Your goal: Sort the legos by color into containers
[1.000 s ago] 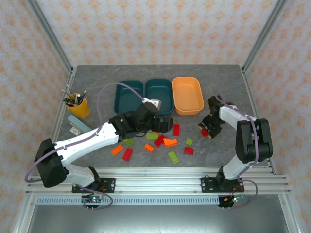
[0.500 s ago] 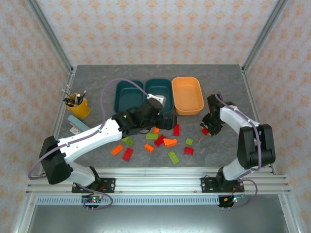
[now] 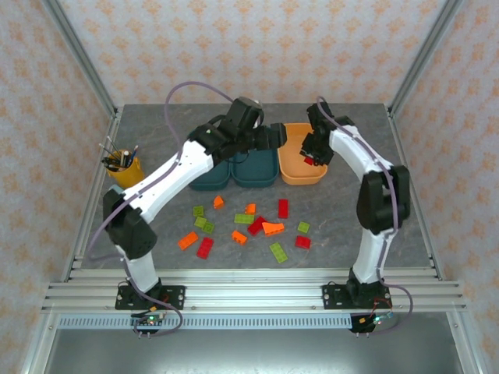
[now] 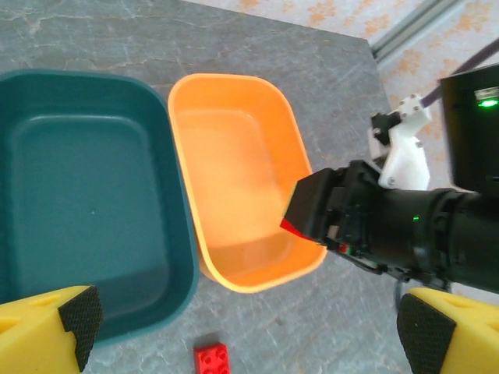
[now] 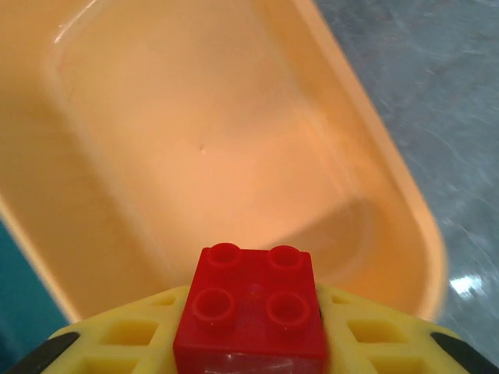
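Observation:
My right gripper (image 5: 253,336) is shut on a red square lego (image 5: 253,312) and hangs just above the orange container (image 5: 195,132). From above, that gripper (image 3: 314,152) sits over the orange container's (image 3: 300,178) right half with the red lego (image 3: 310,161) in it. My left gripper (image 3: 273,136) is open with nothing in it, above the seam between the middle teal container (image 3: 256,170) and the orange one. A second teal container (image 3: 209,179) lies left of it. Several red, orange and yellow-green legos (image 3: 265,227) lie scattered on the near table. The left wrist view has one red lego (image 4: 212,360) on the table.
A yellow pen cup (image 3: 125,167) stands at the table's left. The left arm (image 3: 168,179) arches from the near left across to the trays. The right arm (image 3: 374,195) stands along the right side. Metal frame posts rise at the back corners.
Both arms swung from the near table up to the trays. The right gripper lifted the red lego off the table and carried it over the orange container. The left gripper left the lego pile.

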You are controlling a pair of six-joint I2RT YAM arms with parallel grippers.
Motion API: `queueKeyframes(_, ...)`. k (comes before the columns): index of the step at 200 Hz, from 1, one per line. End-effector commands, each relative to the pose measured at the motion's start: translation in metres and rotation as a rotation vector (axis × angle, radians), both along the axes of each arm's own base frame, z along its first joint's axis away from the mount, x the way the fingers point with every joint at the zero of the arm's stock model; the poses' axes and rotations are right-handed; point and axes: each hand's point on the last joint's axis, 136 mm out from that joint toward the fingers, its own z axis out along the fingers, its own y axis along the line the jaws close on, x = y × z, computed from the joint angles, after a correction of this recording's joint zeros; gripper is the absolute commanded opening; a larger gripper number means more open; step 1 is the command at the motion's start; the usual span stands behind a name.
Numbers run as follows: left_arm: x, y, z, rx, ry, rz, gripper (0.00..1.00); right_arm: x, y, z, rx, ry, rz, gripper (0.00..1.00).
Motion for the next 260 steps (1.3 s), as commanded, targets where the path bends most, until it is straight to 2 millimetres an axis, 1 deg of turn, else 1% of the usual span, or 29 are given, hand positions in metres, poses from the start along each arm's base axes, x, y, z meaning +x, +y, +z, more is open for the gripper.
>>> queueKeyframes(1, 0.01, 0.008, -0.004, 0.021, 0.058, 0.011, 1.0, 0.013, 0.001, -0.012, -0.037, 0.047, 0.034, 0.38)
queueKeyframes(9, 0.016, 0.011, -0.006, 0.027, 0.064, 0.022, 1.0, 0.019, 0.003, -0.019, -0.038, 0.059, 0.035, 0.38)
queueKeyframes(14, 0.018, 0.013, -0.002, 0.022, 0.059, 0.027, 1.0, 0.023, 0.004, -0.022, -0.038, 0.065, 0.034, 0.38)
queueKeyframes(15, 0.02, 0.012, -0.009, 0.03, 0.071, 0.029, 1.0, 0.023, 0.004, -0.024, -0.041, 0.068, 0.032, 0.38)
queueKeyframes(17, 0.022, 0.012, -0.014, 0.036, 0.081, 0.03, 1.0, 0.025, 0.004, -0.026, -0.043, 0.073, 0.032, 0.38)
queueKeyframes(28, 0.028, 0.014, -0.021, 0.044, 0.096, 0.041, 1.0, 0.03, 0.006, -0.035, -0.044, 0.092, 0.031, 0.38)
queueKeyframes(52, 0.034, 0.019, -0.031, 0.06, 0.115, 0.052, 1.0, 0.039, 0.01, -0.054, -0.042, 0.131, 0.029, 0.38)
queueKeyframes(67, 0.034, 0.021, -0.034, 0.071, 0.124, 0.055, 1.0, 0.043, 0.011, -0.061, -0.041, 0.146, 0.028, 0.39)
queueKeyframes(85, 0.031, 0.026, -0.038, 0.091, 0.136, 0.063, 1.0, 0.046, 0.012, -0.064, -0.046, 0.156, 0.026, 0.44)
queueKeyframes(97, 0.028, 0.03, -0.04, 0.102, 0.141, 0.069, 1.0, 0.046, 0.012, -0.064, -0.05, 0.162, 0.028, 0.51)
queueKeyframes(111, 0.024, 0.038, -0.039, 0.118, 0.145, 0.087, 1.0, 0.049, 0.01, -0.053, -0.055, 0.143, 0.03, 0.57)
queueKeyframes(122, 0.019, 0.046, -0.037, 0.132, 0.147, 0.106, 1.0, 0.051, 0.01, -0.036, -0.059, 0.102, 0.035, 0.59)
queueKeyframes(128, 0.017, 0.05, -0.042, 0.148, 0.162, 0.12, 1.0, 0.052, 0.011, -0.023, -0.061, 0.073, 0.037, 0.6)
queueKeyframes(130, 0.013, 0.053, -0.032, 0.14, 0.145, 0.124, 1.0, 0.052, 0.011, -0.018, -0.062, 0.061, 0.038, 0.6)
queueKeyframes(134, 0.01, 0.058, -0.03, 0.142, 0.146, 0.135, 0.99, 0.053, 0.011, -0.008, -0.066, 0.037, 0.041, 0.6)
queueKeyframes(156, -0.014, 0.08, -0.033, 0.181, 0.178, 0.173, 0.97, 0.046, 0.016, 0.055, -0.068, -0.113, 0.073, 0.62)
queueKeyframes(167, -0.031, 0.093, -0.038, 0.205, 0.195, 0.183, 0.97, 0.034, 0.021, 0.082, -0.053, -0.178, 0.09, 0.62)
queueKeyframes(175, -0.043, 0.104, -0.042, 0.225, 0.207, 0.191, 0.97, 0.023, 0.026, 0.097, -0.034, -0.222, 0.107, 0.62)
queueKeyframes(186, -0.063, 0.119, -0.054, 0.264, 0.24, 0.197, 0.97, 0.004, 0.035, 0.115, -0.001, -0.29, 0.147, 0.63)
queueKeyframes(195, -0.08, 0.131, -0.062, 0.298, 0.259, 0.2, 0.97, -0.014, 0.045, 0.128, 0.037, -0.348, 0.193, 0.64)
queueKeyframes(197, -0.083, 0.134, -0.065, 0.307, 0.263, 0.2, 0.97, -0.019, 0.048, 0.125, 0.044, -0.347, 0.207, 0.65)
queueKeyframes(199, -0.086, 0.137, -0.067, 0.313, 0.268, 0.201, 0.97, -0.023, 0.05, 0.132, 0.057, -0.372, 0.218, 0.65)
queueKeyframes(204, -0.095, 0.145, -0.073, 0.334, 0.278, 0.206, 0.97, -0.035, 0.058, 0.132, 0.078, -0.394, 0.255, 0.66)
queueKeyframes(215, -0.113, 0.16, -0.087, 0.373, 0.305, 0.214, 0.97, -0.065, 0.076, 0.144, 0.139, -0.48, 0.35, 0.68)
queueKeyframes(226, -0.129, 0.172, -0.101, 0.396, 0.334, 0.216, 0.96, -0.096, 0.093, 0.148, 0.199, -0.55, 0.44, 0.71)
queueKeyframes(239, -0.143, 0.183, -0.116, 0.419, 0.362, 0.216, 0.96, -0.132, 0.108, 0.143, 0.243, -0.616, 0.532, 0.74)
queueKeyframes(241, -0.145, 0.185, -0.118, 0.422, 0.366, 0.218, 0.96, -0.137, 0.112, 0.137, 0.243, -0.61, 0.549, 0.74)
queueKeyframes(246, -0.15, 0.188, -0.124, 0.428, 0.377, 0.22, 0.96, -0.151, 0.115, 0.141, 0.254, -0.651, 0.576, 0.75)
queueKeyframes(260, -0.158, 0.195, -0.142, 0.431, 0.415, 0.226, 0.96, -0.182, 0.124, 0.124, 0.25, -0.676, 0.643, 0.77)
